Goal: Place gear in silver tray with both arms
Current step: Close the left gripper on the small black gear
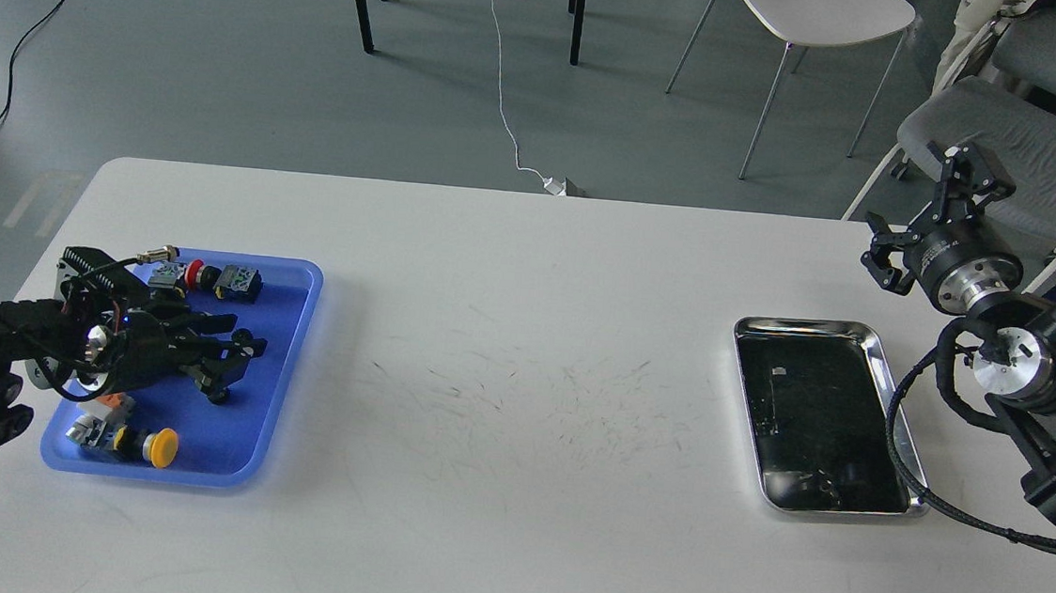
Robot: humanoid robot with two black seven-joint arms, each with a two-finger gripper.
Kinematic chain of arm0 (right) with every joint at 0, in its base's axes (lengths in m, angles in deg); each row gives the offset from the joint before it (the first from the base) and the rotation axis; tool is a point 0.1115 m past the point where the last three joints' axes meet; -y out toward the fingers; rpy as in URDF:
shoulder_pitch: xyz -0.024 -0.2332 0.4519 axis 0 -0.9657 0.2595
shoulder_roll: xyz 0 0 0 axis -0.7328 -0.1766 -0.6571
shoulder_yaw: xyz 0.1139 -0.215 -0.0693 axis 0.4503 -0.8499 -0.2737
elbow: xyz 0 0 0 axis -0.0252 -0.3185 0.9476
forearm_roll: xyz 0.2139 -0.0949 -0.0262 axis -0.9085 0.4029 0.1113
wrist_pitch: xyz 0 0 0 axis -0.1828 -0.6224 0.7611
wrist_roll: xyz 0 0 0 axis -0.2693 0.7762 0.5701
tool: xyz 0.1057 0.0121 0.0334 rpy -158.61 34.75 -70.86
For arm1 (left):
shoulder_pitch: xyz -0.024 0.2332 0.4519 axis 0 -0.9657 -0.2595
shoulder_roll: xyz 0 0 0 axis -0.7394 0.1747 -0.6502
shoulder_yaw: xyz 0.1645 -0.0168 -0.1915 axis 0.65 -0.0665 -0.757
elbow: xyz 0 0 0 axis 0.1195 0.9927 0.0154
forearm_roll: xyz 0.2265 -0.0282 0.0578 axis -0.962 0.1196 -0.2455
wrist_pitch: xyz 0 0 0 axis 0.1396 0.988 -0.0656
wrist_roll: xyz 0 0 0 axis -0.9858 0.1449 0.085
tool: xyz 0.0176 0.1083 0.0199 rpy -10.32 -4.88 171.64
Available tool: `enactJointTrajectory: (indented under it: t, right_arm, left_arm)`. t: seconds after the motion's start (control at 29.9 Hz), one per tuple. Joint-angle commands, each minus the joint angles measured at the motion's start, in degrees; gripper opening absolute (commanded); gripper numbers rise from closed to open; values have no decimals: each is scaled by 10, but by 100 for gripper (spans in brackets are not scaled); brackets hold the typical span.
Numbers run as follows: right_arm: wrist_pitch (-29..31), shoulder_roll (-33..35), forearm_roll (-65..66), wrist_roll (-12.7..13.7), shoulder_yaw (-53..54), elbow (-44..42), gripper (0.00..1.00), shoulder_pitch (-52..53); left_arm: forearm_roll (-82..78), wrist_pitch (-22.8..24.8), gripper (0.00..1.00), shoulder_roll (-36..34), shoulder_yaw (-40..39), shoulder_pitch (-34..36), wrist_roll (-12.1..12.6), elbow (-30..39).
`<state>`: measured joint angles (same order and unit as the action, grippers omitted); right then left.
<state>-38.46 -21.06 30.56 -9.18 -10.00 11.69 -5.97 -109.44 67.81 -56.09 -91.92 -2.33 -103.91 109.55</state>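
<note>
A small black gear [219, 395] lies in the blue plastic tray [300, 316] at the table's left. My left gripper [230, 350] hangs low over that tray with its fingers apart, and its lower finger sits right at the gear; I cannot tell whether they touch. The silver tray [808, 325] lies at the table's right, its dark base showing only reflections. My right gripper [923, 213] is open and empty, held above the table's far right corner, beyond the silver tray.
The blue tray also holds a yellow push button [161, 448], a red button part [195, 272], a grey-orange connector [105, 406] and small modules. A black cable [911, 459] from my right arm loops over the silver tray's right rim. Chairs stand beyond the table.
</note>
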Motion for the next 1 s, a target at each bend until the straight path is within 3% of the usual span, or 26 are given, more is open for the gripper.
enactJointTrajectory:
  t: [0.0,0.23,0.6,0.77,0.9,0.97]
  right_arm:
    - [0,0,0,0,0,-1,99,-1]
    - [0,0,0,0,-2,-1,99,-3]
    - [0,0,0,0,-4,-1,99,-5]
    - [0,0,1,0,-5,-1,99,-5]
    - [0,0,1,0,-5,-1,99,-5]
    - [0,0,1,0,-6,-1,99,-5]
  left_arm:
    - [1,-1,48,5,0,0,0,-1]
    - [-1,-1,34,4,0,-1,0,-1]
    - [0,-1,26,-2,0,-1,0,2]
    - [6,2,17,-13,-2,6,0,9]
    - [6,2,17,-28,-3,10,0,11]
    - [6,4,12,-40,-5,10,0,25]
